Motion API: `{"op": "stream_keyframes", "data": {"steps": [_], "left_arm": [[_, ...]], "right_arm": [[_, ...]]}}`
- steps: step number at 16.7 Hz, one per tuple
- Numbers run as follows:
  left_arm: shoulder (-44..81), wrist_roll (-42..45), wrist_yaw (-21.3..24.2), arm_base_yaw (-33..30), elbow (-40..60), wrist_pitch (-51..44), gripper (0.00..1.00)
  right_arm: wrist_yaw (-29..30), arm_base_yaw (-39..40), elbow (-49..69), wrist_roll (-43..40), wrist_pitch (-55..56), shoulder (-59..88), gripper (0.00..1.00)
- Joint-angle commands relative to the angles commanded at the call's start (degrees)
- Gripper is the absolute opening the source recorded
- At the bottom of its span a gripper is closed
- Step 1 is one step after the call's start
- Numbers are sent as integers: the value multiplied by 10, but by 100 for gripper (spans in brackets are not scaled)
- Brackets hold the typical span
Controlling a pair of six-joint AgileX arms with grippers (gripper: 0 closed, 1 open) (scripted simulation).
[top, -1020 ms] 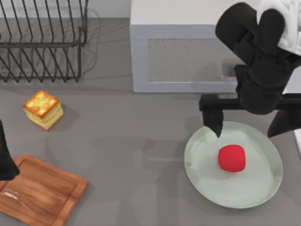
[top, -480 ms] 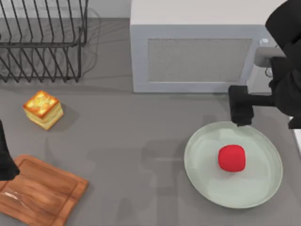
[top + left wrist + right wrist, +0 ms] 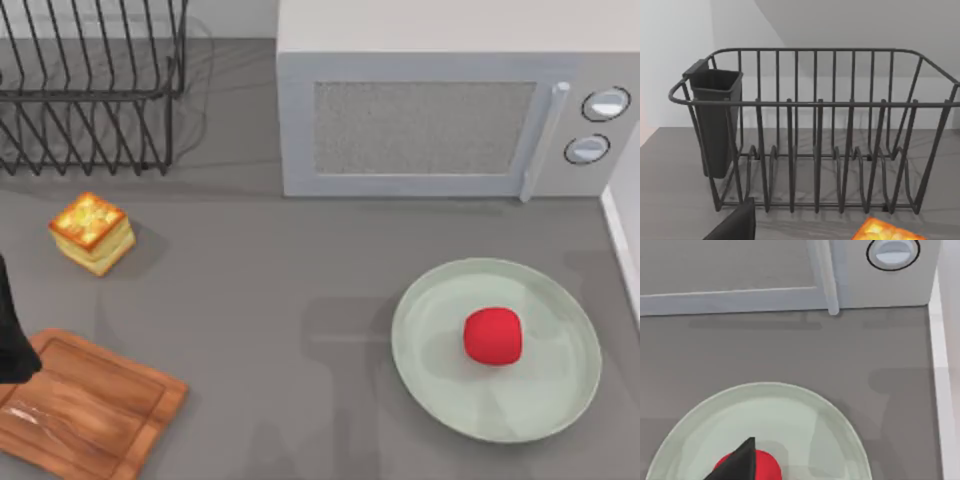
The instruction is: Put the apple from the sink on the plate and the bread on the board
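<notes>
The red apple [image 3: 492,335] lies on the pale green plate [image 3: 425,300] at the table's right, with nothing holding it. In the right wrist view the apple [image 3: 767,467] and the plate [image 3: 805,415] lie below my right gripper [image 3: 737,462], whose dark tip is above the apple. The bread [image 3: 92,232] sits on the grey table at the left, apart from the wooden board [image 3: 90,410] at the front left corner. My left arm [image 3: 10,335] is parked at the left edge by the board. Its gripper [image 3: 735,227] faces the dish rack.
A black wire dish rack [image 3: 90,85] stands at the back left, with a dark cup [image 3: 715,120] on its side. A grey microwave [image 3: 440,110] spans the back right. A white raised edge [image 3: 622,250] runs along the right side.
My right arm has pulled away to the right and left the top view. The apple stays on the plate. The left arm, bread and board have not moved.
</notes>
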Motion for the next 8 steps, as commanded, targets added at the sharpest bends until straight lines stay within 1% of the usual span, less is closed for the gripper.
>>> {"op": "stream_keyframes", "data": {"steps": [4, 8], "left_arm": [[0, 0, 0, 0, 0, 0, 100], [0, 0, 0, 0, 0, 0, 100]], "right_arm": [[0, -64, -183, -66, 148, -227, 100], [0, -113, -314, -116, 262, -370, 100]]}}
